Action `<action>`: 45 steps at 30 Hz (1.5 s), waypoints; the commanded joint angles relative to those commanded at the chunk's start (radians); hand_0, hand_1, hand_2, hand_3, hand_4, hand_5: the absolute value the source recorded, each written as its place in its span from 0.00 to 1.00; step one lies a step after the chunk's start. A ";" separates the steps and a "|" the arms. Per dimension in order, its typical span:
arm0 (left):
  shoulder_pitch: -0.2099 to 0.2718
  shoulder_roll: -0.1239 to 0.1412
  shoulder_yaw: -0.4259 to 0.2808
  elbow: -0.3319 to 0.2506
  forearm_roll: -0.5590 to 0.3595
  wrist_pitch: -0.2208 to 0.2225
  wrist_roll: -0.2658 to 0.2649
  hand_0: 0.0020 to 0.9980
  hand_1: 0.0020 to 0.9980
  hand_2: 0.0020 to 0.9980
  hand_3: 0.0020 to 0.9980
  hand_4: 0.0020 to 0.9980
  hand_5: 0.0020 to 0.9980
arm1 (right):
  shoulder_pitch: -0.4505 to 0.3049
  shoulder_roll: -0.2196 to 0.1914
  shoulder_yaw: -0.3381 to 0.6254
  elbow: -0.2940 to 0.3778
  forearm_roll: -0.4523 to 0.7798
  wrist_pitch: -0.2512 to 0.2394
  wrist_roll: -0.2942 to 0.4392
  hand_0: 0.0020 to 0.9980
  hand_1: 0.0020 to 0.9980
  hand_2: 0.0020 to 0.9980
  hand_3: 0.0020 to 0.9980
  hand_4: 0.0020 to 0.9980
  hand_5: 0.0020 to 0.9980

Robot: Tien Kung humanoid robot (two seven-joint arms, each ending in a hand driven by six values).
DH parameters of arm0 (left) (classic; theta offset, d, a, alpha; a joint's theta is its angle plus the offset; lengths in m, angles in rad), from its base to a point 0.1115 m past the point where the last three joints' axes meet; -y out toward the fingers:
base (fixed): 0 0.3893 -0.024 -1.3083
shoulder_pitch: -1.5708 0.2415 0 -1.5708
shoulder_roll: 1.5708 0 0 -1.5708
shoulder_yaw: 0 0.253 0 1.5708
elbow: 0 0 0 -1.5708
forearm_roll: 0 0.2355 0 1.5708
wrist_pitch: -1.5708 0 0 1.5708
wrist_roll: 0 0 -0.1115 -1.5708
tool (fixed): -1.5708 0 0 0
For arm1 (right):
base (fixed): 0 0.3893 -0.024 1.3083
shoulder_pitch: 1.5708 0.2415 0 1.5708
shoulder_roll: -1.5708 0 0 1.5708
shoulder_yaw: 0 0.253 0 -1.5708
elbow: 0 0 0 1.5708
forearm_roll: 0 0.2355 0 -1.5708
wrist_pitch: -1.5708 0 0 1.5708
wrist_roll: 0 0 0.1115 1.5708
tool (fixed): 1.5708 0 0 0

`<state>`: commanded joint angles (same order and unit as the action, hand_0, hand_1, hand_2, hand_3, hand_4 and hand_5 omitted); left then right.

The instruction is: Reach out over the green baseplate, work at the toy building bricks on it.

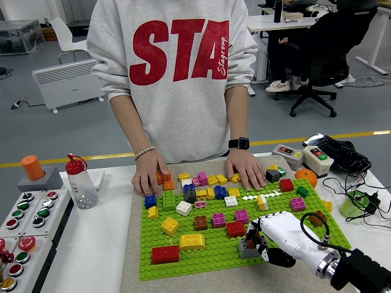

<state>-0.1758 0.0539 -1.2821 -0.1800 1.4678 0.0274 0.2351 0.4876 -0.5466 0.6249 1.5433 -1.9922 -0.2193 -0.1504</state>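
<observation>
One brown brick (247, 246) is being gripped by the curled right hand (276, 239) at the baseplate's (183, 262) near right, while many bricks are being left untouched.

We have one view only — a head camera set high on the near side, facing forward and down over the tabletop (91, 244). It sits close to the green baseplate (214, 256), with the room beyond at the far side.

White table (98, 244), beige mat (131, 256), bottle (79, 182), button boxes (24, 229)
</observation>
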 joint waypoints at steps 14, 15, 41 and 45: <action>-0.004 0.000 0.000 0.000 0.000 0.000 -0.001 0.65 0.68 0.67 0.57 0.29 1.00 | -0.008 0.001 -0.005 -0.017 0.006 0.014 -0.011 0.58 0.62 0.59 0.55 0.30 0.15; -0.004 0.000 -0.001 0.000 0.000 0.000 -0.001 0.65 0.68 0.67 0.57 0.29 1.00 | -0.008 0.001 -0.006 -0.017 0.007 0.014 -0.012 0.58 0.62 0.59 0.55 0.30 0.15; 0.002 -0.002 -0.002 0.000 0.003 -0.002 0.001 0.65 0.69 0.68 0.57 0.28 1.00 | -0.007 0.012 -0.040 -0.051 0.015 0.024 -0.017 0.58 0.62 0.59 0.55 0.30 0.13; 0.005 -0.002 -0.003 0.000 0.005 -0.002 0.002 0.65 0.69 0.68 0.57 0.28 1.00 | -0.013 0.010 -0.033 -0.040 0.018 0.021 -0.015 0.58 0.62 0.59 0.55 0.30 0.13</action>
<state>-0.1710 0.0515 -1.2848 -0.1800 1.4727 0.0253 0.2366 0.4749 -0.5362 0.5915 1.5036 -1.9738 -0.1980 -0.1651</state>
